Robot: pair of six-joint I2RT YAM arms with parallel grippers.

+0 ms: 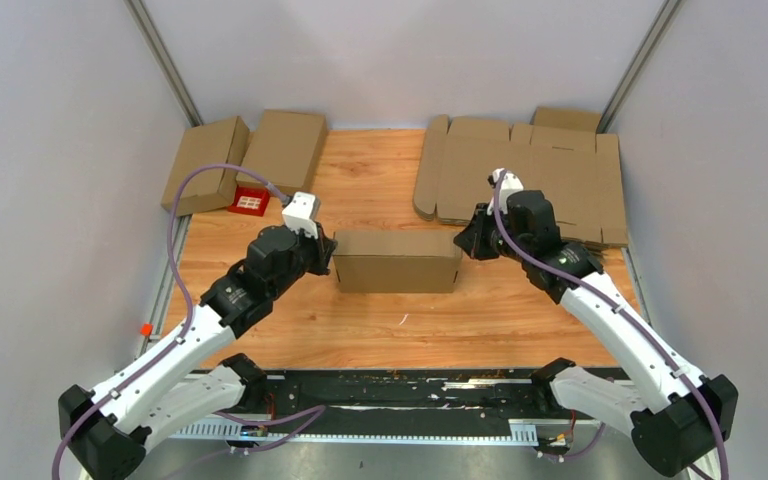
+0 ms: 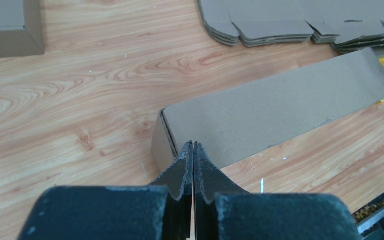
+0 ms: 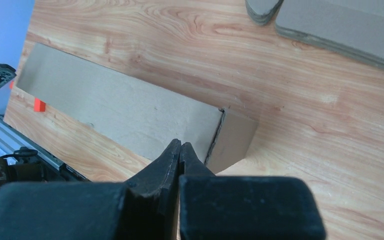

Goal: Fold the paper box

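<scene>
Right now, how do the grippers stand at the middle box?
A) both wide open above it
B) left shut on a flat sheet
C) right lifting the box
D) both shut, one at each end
D: each wrist view shows the jaws closed together with nothing between them, the left gripper at the left end of the box, the right gripper at its right end.

Flat cardboard blanks (image 1: 540,175) lie far right; closed boxes (image 1: 285,150) and a red item (image 1: 250,201) far left.

Paper box (image 2: 275,112) near edge part-hidden behind left end effector (image 2: 193,146) (lower centre); red item (image 1: 250,201) markings too small to read.
</scene>
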